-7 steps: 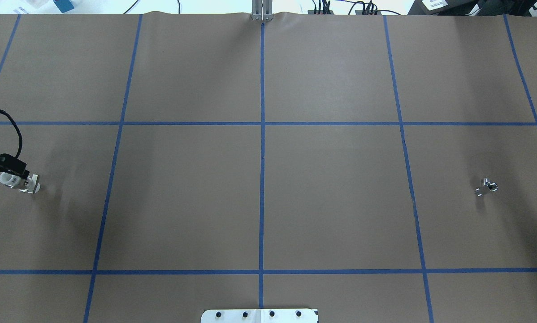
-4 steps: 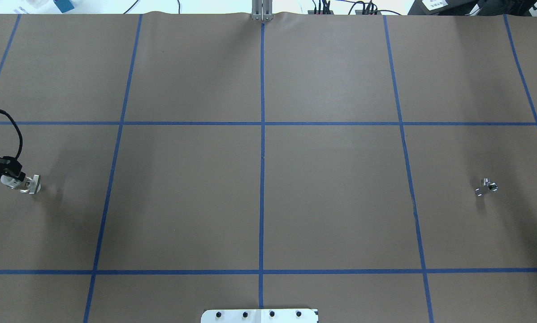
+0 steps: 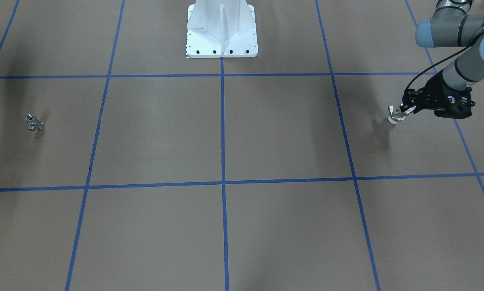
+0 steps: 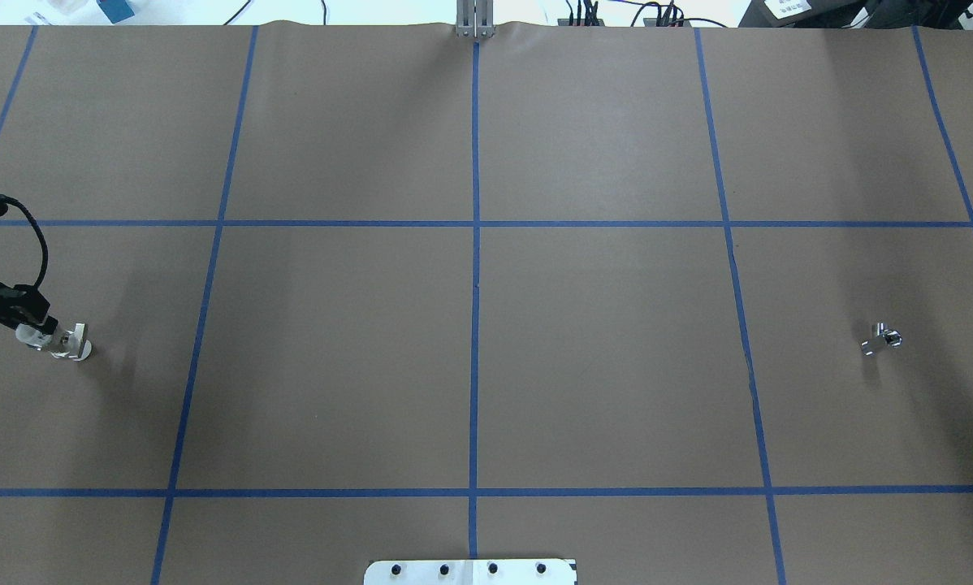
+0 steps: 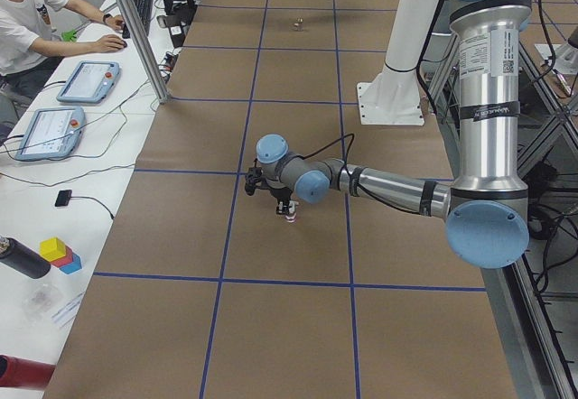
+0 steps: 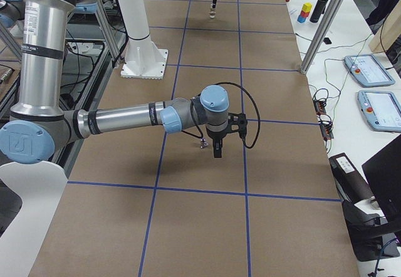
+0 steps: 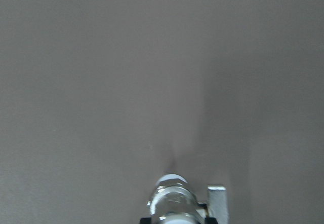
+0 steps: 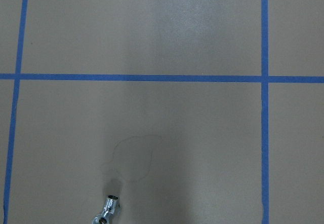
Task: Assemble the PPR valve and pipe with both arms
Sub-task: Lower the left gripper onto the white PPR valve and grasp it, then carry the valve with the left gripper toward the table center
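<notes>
**A:** What is the biggest thing here?

**B:** The table point(image 4: 616, 122). It is covered in brown paper and crossed by blue tape lines point(image 4: 476, 244). The white base point(image 3: 222, 30) stands at the robot's edge of it, on the middle line.

**A:** And the arms?

**B:** The left arm point(image 3: 464, 64) reaches low over the paper, far out to the robot's left of the white base. The right arm point(image 6: 125, 119) stretches out on the other side of the base, with its wrist turned down toward the table.

**A:** What are the claws doing?

**B:** The left gripper point(image 3: 403, 111) is clamped on the PPR valve point(image 3: 394, 115). The left wrist camera shows the silvery body caught at the bottom of its view, with the small lever sticking out beside it. The right gripper point(image 6: 217, 155) shows only from the side, so I cannot tell whether it is apart or together.

**A:** Where is the valve exactly?

**B:** It is in that left claw, tilted, well to the robot's left of the base. Its shadow falls on the paper a little apart from it.

**A:** And the pipe?

**B:** The pipe point(image 4: 882, 340) lies on the paper by itself, far to the robot's right of the base. It is near the right gripper, and nothing is touching it.
</notes>
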Controlling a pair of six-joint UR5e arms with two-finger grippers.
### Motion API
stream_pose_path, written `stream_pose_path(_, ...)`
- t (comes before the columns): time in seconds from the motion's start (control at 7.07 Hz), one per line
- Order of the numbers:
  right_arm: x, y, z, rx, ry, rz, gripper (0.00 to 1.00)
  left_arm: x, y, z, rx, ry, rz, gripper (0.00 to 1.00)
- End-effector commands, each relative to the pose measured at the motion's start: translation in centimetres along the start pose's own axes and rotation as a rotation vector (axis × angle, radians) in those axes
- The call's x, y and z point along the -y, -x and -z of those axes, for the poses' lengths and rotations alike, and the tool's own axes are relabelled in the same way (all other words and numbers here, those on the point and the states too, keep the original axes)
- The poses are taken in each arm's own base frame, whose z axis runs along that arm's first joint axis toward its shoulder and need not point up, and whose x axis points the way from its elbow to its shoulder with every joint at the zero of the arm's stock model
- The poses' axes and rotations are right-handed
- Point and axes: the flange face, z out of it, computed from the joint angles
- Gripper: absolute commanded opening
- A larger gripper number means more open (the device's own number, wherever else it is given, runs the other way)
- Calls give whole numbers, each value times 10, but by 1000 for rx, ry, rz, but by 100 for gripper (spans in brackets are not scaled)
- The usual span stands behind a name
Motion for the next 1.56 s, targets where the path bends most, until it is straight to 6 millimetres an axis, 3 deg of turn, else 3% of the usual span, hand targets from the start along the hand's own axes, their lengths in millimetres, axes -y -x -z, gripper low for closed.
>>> stream_pose_path(0.0, 0, 1, -1, -1, 2, 2, 100, 26, -74, 43, -33, -21, 44, 0)
stream_pose_path(0.28, 0, 1, -2, -1, 3, 3, 100, 65, -171, 77, -64, -123, 113, 0)
stream_pose_path(0.42, 0, 4, -3, 0, 7, 10, 100, 70, -248, 62, -23, -120, 116, 0)
stream_pose_path(0.57, 1, 6, -5, 0, 10, 13, 100, 76, -331, 61, 45, -138, 112, 0)
stream_pose_path(0.71, 0, 7, -7, 1, 14, 16, 100, 81, -393, 46, 56, -144, 138, 0)
stream_pose_path(0.85, 1, 10, -9, 1, 18, 24, 100, 100, -444, 41, 63, -159, 168, 0)
stream_pose_path(0.99, 0, 11, -10, 3, 22, 25, 100, 122, -510, 18, 104, -171, 171, 0)
stream_pose_path(1.13, 0, 13, -10, 4, 23, 30, 100, 151, -557, 11, 134, -160, 206, 0)
stream_pose_path(1.27, 0, 15, -10, 5, 23, 32, 100, 159, -568, 6, 140, -155, 211, 0)
stream_pose_path(1.41, 0, 14, -11, 4, 25, 32, 100, 161, -568, -3, 138, -153, 205, 0)
